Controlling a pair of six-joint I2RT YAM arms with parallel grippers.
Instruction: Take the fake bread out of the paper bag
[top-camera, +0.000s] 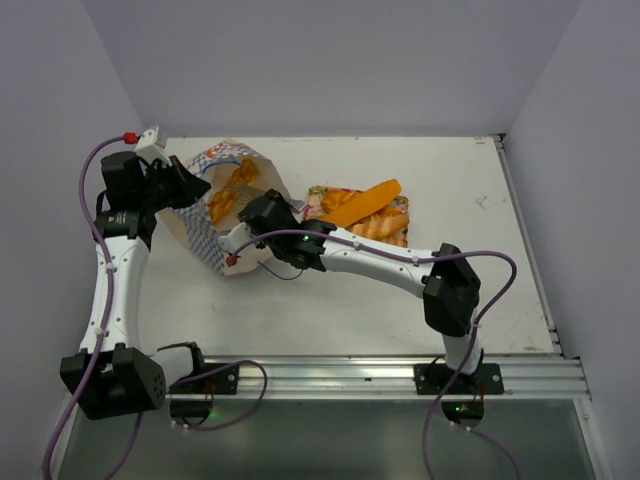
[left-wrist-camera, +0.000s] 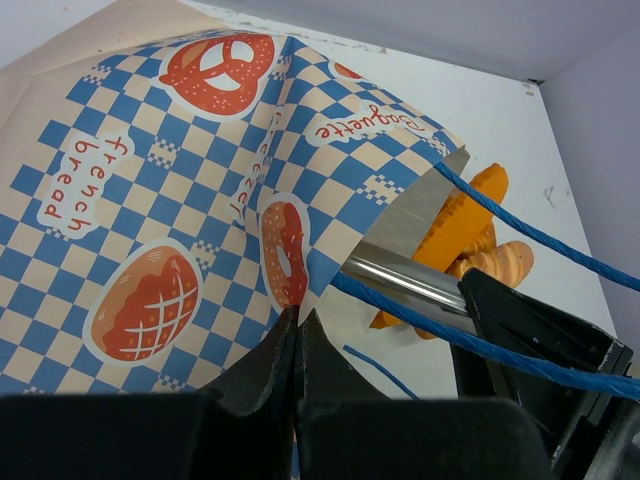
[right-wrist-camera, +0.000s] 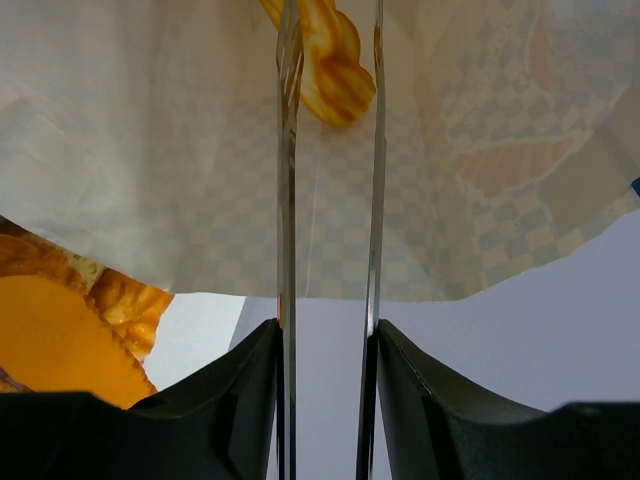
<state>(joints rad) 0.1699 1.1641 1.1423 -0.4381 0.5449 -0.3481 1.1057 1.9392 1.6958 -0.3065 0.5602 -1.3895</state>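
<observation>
The paper bag (top-camera: 205, 215) stands tilted at the left of the table, mouth toward the middle. My left gripper (left-wrist-camera: 298, 322) is shut on the checkered edge of the bag (left-wrist-camera: 150, 200) beside its mouth. My right gripper (right-wrist-camera: 328, 330) holds metal tongs (right-wrist-camera: 288, 150), whose two blades reach into the bag mouth. A braided piece of fake bread (right-wrist-camera: 335, 70) lies between the blade tips. Orange fake bread (top-camera: 232, 190) shows inside the bag, and in the left wrist view the bread (left-wrist-camera: 470, 225) on the tray sits behind the tongs (left-wrist-camera: 400, 275).
A floral tray (top-camera: 322, 195) right of the bag holds a long orange stick (top-camera: 365, 205) and a braided loaf (top-camera: 385, 228). Blue cord handles (left-wrist-camera: 530, 235) stretch across the bag mouth. The right arm (top-camera: 390, 265) crosses the table's middle. More orange bread (right-wrist-camera: 60, 345) shows on the tray.
</observation>
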